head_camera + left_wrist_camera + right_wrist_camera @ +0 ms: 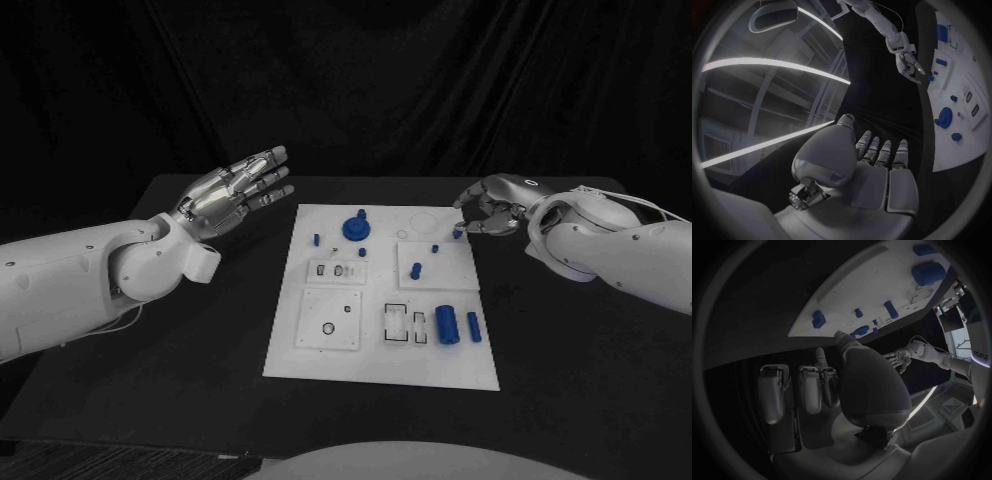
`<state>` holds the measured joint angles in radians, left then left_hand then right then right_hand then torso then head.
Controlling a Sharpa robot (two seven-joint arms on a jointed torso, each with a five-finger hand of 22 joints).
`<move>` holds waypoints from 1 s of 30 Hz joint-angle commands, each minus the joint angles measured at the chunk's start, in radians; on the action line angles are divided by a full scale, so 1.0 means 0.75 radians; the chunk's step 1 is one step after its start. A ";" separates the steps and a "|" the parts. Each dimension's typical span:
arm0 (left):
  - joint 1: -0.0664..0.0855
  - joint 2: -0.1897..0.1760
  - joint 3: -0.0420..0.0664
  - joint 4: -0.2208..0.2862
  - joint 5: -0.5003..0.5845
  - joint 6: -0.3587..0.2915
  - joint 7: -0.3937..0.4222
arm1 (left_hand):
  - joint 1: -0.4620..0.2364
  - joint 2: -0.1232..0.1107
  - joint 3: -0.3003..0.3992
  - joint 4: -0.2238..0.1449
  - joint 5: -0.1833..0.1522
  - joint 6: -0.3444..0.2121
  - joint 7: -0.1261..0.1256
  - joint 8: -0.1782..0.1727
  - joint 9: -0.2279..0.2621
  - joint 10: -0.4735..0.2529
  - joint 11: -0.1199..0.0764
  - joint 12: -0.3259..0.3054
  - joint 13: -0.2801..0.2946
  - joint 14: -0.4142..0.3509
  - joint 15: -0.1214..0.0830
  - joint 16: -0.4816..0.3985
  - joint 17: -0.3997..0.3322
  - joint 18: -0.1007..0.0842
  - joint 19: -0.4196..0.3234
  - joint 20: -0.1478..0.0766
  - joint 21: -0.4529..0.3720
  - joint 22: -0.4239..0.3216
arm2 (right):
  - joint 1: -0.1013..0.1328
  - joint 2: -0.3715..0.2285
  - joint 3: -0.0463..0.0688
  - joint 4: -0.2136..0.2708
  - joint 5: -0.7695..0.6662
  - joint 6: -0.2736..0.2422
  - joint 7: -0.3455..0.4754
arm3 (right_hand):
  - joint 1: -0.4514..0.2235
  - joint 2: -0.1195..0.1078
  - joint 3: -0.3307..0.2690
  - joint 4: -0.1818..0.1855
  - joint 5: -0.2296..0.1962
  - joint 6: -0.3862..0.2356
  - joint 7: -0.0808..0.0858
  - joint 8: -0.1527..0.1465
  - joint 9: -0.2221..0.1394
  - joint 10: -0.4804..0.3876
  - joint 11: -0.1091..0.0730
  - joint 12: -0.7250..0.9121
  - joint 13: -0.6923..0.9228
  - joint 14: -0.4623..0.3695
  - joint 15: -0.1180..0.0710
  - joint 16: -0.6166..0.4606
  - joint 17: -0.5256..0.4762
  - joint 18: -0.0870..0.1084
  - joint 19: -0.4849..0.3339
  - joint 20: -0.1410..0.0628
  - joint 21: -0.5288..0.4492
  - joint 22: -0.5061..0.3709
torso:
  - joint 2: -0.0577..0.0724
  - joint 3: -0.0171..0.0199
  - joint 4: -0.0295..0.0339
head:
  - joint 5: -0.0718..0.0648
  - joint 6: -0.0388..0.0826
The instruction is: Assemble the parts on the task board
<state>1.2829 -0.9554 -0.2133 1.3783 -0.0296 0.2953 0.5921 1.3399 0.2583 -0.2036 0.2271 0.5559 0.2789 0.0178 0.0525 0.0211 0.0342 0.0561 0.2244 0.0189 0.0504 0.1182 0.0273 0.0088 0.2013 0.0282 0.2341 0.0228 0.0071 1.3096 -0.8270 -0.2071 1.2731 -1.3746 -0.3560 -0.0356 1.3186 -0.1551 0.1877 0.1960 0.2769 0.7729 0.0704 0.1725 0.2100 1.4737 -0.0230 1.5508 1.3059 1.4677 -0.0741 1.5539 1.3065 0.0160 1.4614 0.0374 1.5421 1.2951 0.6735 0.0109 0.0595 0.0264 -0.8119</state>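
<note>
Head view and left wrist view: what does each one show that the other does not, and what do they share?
The head view adds the whole task board with all its corners, the black table around it, and the white left arm. The left wrist view adds a close look along the left hand from behind its palm, with the fingers straight and holding nothing. Both share the right hand near the board's edge, the round blue part and the board itself.
</note>
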 commanded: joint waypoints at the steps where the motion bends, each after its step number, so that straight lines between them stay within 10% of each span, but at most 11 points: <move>1: -0.002 -0.001 0.001 0.002 -0.002 0.021 0.019 | 0.024 -0.006 0.027 -0.027 0.024 -0.004 -0.007 0.022 0.022 0.002 0.012 0.013 0.018 -0.006 0.014 0.028 0.014 -0.031 0.011 0.002 0.010 0.011 | -0.005 -0.001 0.001 -0.002 -0.009 0.020 -0.025 | 0.023 0.003 0.001 0.016 -0.028 -0.013 0.002 0.023 0.023 0.130 0.004 0.027 0.353 0.138 0.000 0.022 0.352 -0.018 0.139 0.001 0.029 0.364 | 0.002 0.0013 0.0021 | -0.001 -0.001; 18: -0.002 -0.005 0.001 0.003 -0.002 0.028 0.018 | 0.023 -0.006 0.027 -0.027 0.024 -0.007 -0.009 0.021 0.021 0.001 0.014 0.011 0.017 -0.006 0.015 0.028 0.014 -0.031 0.011 0.002 0.010 0.011 | -0.017 0.002 0.001 -0.012 -0.009 0.049 -0.042 | 0.090 0.015 0.026 -0.001 0.085 -0.060 0.010 0.081 0.051 0.130 0.011 0.027 0.353 0.138 0.007 0.022 0.352 -0.016 0.133 0.008 0.021 0.360 | 0.002 0.0028 -0.0008 | 0.000 -0.013; 30: -0.002 -0.010 0.001 0.005 -0.002 0.030 0.014 | 0.023 -0.005 0.028 -0.027 0.024 -0.007 -0.009 0.021 0.021 0.000 0.014 0.011 0.017 -0.006 0.015 0.028 0.014 -0.031 0.011 0.002 0.010 0.011 | -0.034 0.019 0.001 -0.034 -0.010 0.070 -0.044 | 0.088 0.011 0.021 0.000 0.042 -0.072 0.015 0.103 0.061 0.130 0.016 0.027 0.353 0.138 0.011 0.022 0.352 -0.016 0.133 0.011 0.020 0.360 | 0.002 0.0008 0.0008 | 0.001 -0.021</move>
<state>1.2826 -0.9628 -0.2133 1.3797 -0.0297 0.3022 0.5915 1.3399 0.2583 -0.2036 0.2271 0.5559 0.2787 0.0178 0.0525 0.0211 0.0342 0.0562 0.2244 0.0189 0.0504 0.1182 0.0273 0.0087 0.2012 0.0282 0.2341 0.0228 0.0071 1.2872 -0.8138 -0.2070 1.2502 -1.3751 -0.3163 -0.0468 1.3739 -0.1446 0.1877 0.1958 0.3193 0.7359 0.0822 0.2336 0.2392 1.4736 -0.0227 1.5508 1.3059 1.4677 -0.0737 1.5539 1.3065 0.0159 1.4615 0.0378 1.5421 1.2951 0.6749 0.0121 0.0593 0.0277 -0.8268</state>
